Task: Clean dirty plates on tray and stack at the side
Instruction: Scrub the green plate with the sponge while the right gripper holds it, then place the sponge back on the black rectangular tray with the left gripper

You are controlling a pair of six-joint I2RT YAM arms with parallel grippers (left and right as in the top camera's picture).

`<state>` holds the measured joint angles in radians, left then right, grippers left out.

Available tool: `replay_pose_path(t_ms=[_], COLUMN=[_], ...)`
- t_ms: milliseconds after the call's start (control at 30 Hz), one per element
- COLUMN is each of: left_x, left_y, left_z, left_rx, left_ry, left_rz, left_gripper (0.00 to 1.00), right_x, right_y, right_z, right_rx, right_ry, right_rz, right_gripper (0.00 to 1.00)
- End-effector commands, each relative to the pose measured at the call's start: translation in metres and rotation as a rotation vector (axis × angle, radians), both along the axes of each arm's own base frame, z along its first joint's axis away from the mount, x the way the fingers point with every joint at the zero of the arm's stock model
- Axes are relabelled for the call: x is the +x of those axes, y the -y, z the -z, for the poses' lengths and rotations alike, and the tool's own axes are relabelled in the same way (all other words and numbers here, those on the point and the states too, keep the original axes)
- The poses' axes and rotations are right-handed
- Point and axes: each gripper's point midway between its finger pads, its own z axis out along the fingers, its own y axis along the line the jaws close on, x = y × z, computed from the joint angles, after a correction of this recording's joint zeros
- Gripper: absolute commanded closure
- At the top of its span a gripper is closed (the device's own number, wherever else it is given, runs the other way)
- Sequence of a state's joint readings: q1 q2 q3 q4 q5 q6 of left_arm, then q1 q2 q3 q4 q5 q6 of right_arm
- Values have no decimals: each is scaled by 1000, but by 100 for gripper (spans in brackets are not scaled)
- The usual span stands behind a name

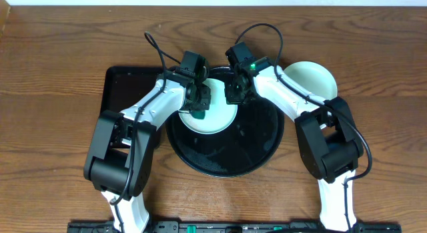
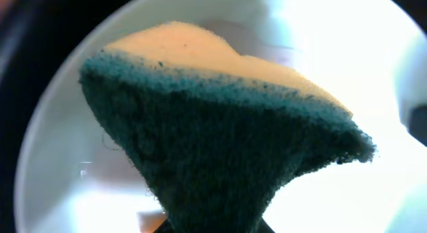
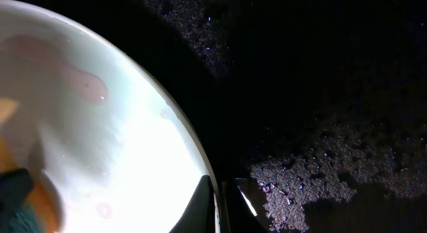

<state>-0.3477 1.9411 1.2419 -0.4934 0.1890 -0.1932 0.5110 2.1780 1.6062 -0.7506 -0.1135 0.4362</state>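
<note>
Left gripper (image 1: 199, 101): closed on a green-and-yellow sponge (image 2: 220, 146), held over the mint plate (image 1: 220, 119).
Right gripper (image 1: 235, 93): pinching that plate's right rim.
Tray (image 1: 247, 146): frame centre, mint plate in its upper part.
Second plate (image 1: 310, 79): on the table (image 1: 53, 73), upper right.

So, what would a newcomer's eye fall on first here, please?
The green-and-yellow sponge filling the left wrist view, held in the left gripper over a pale plate. Both arms meet at that plate on the round black tray, the right gripper pinching its rim; a second plate sits on the table at the right.
</note>
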Motion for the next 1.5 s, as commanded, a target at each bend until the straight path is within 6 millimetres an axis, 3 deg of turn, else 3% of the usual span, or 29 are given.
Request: replay_pose_path(t_ms=[0, 333, 1167, 1467], left_x=[-5, -5, -3, 19], left_y=[10, 24, 24, -10], left_z=[-1, -8, -11, -9], left_rx=[-52, -123, -125, 26], left_ry=[-17, -3, 8, 72], left_rz=[50, 108, 101, -72], left_gripper=[92, 92, 92, 92], right_x=[-2, -2, -2, -2], right_y=[12, 12, 12, 11], right_z=[19, 19, 19, 19], right_rx=[-70, -70, -72, -70], right_ry=[-12, -12, -12, -10], right_rz=[11, 11, 4, 4], right_gripper=[99, 99, 99, 99])
